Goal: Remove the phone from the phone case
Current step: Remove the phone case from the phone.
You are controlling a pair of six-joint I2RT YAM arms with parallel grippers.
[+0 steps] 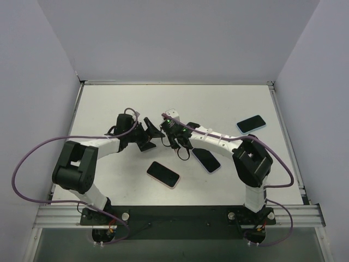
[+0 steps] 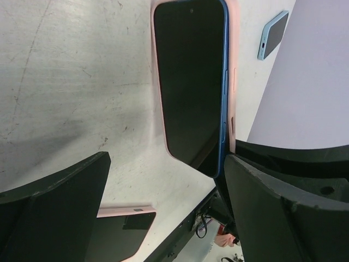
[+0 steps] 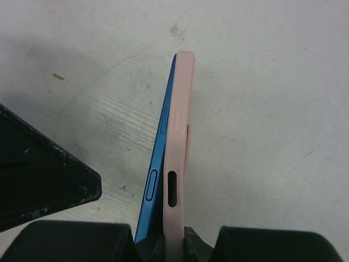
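Observation:
My right gripper (image 3: pixel 163 240) is shut on the near end of a pink phone case (image 3: pixel 178 125) and holds it on edge above the table. The blue-edged phone (image 3: pixel 157 164) sits in the case, and its near corner is splayed a little out of it. In the left wrist view the phone's dark screen (image 2: pixel 191 82) faces my left gripper (image 2: pixel 168 161). That gripper is open, and its right finger (image 2: pixel 283 207) is close beside the phone's lower corner. In the top view both grippers, left (image 1: pixel 148 135) and right (image 1: pixel 172 134), meet mid-table.
A second pink-cased phone (image 1: pixel 163 173) lies flat near the front and also shows in the left wrist view (image 2: pixel 117 229). A phone in a pale case (image 1: pixel 206 159) lies under the right arm. A light-blue-cased phone (image 1: pixel 251 124) lies far right. White walls surround the table.

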